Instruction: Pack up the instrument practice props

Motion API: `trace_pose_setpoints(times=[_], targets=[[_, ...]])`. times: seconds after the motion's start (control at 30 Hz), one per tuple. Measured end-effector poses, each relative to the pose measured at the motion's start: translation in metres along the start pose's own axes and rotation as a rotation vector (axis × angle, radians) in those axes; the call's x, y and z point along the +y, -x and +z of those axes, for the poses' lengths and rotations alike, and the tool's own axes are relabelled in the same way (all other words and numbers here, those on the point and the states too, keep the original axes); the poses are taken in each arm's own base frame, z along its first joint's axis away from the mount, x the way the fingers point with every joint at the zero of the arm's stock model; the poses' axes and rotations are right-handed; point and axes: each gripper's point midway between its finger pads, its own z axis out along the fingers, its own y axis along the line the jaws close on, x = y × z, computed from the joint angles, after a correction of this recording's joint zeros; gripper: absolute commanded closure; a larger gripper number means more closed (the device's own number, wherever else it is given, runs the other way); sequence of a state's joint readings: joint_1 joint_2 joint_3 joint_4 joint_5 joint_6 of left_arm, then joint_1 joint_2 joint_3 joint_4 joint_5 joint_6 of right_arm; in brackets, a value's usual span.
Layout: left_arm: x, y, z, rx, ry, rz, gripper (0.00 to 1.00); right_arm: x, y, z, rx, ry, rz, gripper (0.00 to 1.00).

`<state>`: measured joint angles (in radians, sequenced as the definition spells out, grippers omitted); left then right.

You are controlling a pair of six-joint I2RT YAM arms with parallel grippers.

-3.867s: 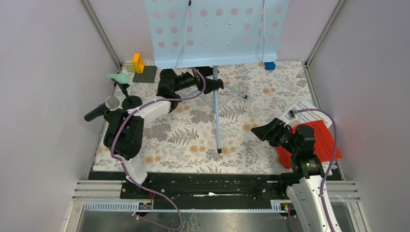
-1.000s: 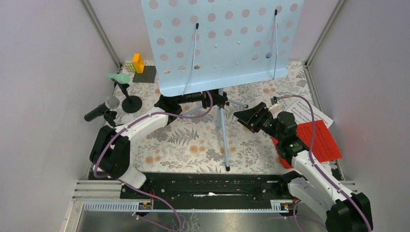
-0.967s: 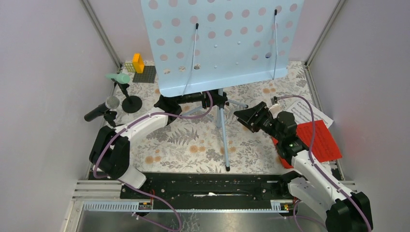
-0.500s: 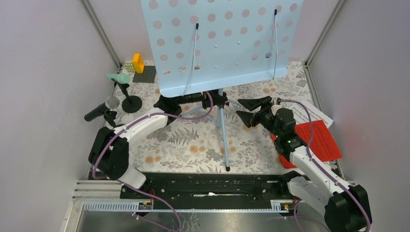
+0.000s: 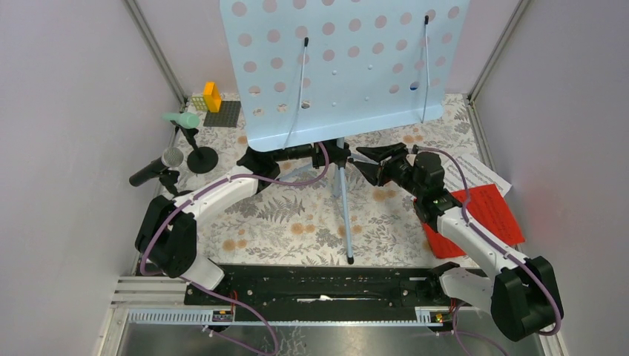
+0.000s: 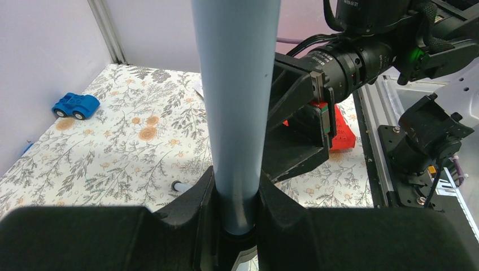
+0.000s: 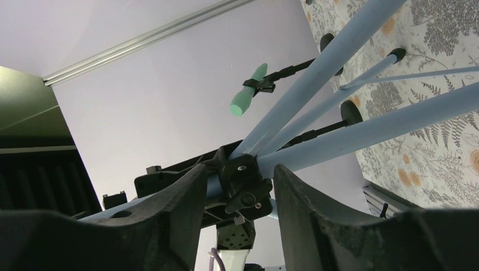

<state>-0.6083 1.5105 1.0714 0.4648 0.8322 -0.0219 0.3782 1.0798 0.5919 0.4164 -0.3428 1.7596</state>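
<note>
The pale blue perforated sheet-music rack (image 5: 348, 67) stands tilted on its tripod legs (image 5: 346, 222). My left gripper (image 5: 326, 153) is shut on the rack's pole (image 6: 236, 113), which runs up between its jaws (image 6: 237, 209). My right gripper (image 5: 363, 161) is open just right of the pole. In the right wrist view its jaws stand on either side of the black clamp knob (image 7: 245, 189), apart from it. A mint-green microphone (image 5: 182, 119) and a black microphone (image 5: 154, 169) sit on black round-based holders (image 5: 202, 159) at the left. Red (image 5: 486, 215) and white (image 5: 475, 169) music sheets lie at the right.
Yellow and orange bricks (image 5: 211, 96) on a grey plate (image 5: 222, 113) sit at the back left. A small blue toy car (image 6: 75, 105) lies on the floral mat behind the rack. Grey walls close in on both sides. The mint microphone also shows in the right wrist view (image 7: 247, 97).
My right arm has reached left and back to the rack's pole, and its jaws are closing around the clamp. The rack has shifted slightly right. The left gripper keeps its hold.
</note>
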Motion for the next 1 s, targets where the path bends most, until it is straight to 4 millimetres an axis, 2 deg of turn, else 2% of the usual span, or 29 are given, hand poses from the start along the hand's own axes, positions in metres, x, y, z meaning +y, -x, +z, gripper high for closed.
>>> trace_pose_setpoints(times=[0.23,0.4,0.53,0.6,0.7,0.8,0.87,1.0], targets=[[0.000,0.000,0.000,0.003,0.005,-0.001,1.00,-0.004,-0.004,0.007,0.029,-0.005,0.009,0.63],[0.000,-0.001,0.000,0.006,0.009,-0.002,1.00,-0.008,-0.006,0.011,0.036,-0.016,0.015,0.65],[0.000,-0.001,0.000,0.007,0.011,-0.003,1.00,-0.010,-0.007,0.012,0.039,-0.019,0.013,0.72],[0.000,-0.001,-0.001,0.008,0.012,-0.003,1.00,-0.011,-0.007,0.013,0.039,-0.023,0.014,0.70],[0.001,-0.001,-0.001,0.010,0.012,-0.001,1.00,-0.011,-0.007,0.013,0.040,-0.021,0.015,0.52],[0.001,-0.001,0.000,0.012,0.012,0.001,1.00,-0.008,-0.012,0.013,0.058,-0.007,0.011,0.46],[0.000,-0.001,0.000,0.014,0.012,0.002,1.00,-0.006,-0.023,0.012,0.096,0.002,0.005,0.49],[0.000,-0.001,0.000,0.017,0.013,0.002,1.00,-0.004,-0.025,0.012,0.102,0.008,0.006,0.66]])
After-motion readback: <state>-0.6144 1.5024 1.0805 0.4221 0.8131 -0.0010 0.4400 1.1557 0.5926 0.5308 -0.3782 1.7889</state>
